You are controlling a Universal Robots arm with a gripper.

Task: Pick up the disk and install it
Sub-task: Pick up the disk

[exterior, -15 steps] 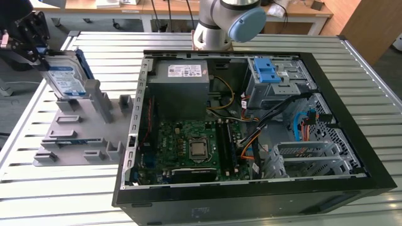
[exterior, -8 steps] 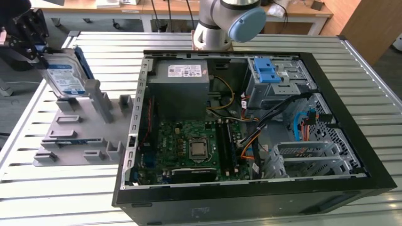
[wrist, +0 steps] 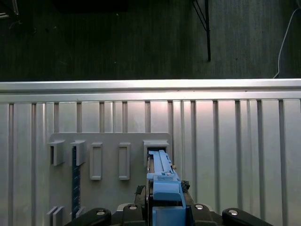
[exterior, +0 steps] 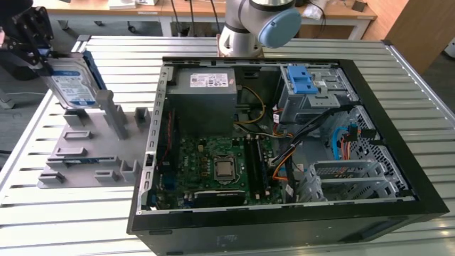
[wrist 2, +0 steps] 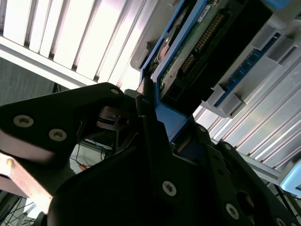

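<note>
The tool (exterior: 44,53) sits at the far left of the scene, its fingers clamped on the top edge of the disk (exterior: 71,85). It pinches the disk by the blue carrier bracket (wrist: 164,186) rather than by the silver body, probably because the bracket gives a firm edge to grip and keeps the label face free. The disk hangs upright on its edge, label towards the exterior view. Its lower end is right at a slot (wrist: 155,145) of the grey holder plate (exterior: 85,160), and I cannot tell whether it has cleared that slot or sits in it. The plate lies flat on the slatted metal surface (exterior: 64,213). Its posts and pockets look made to stand parts on edge, so that they can be gripped from above. To the right, just beside the plate, the open computer case (exterior: 284,224) lies on its side with the board facing up, which leaves the inside open from above. At its far right corner is a drive cage with blue latches (exterior: 309,82), well apart from the disk. The arm (exterior: 252,24) stands at the far edge behind the case. Its wrist is out to the left with the tool pointing down, and the first wrist view looks straight along the disk onto the plate.
</note>
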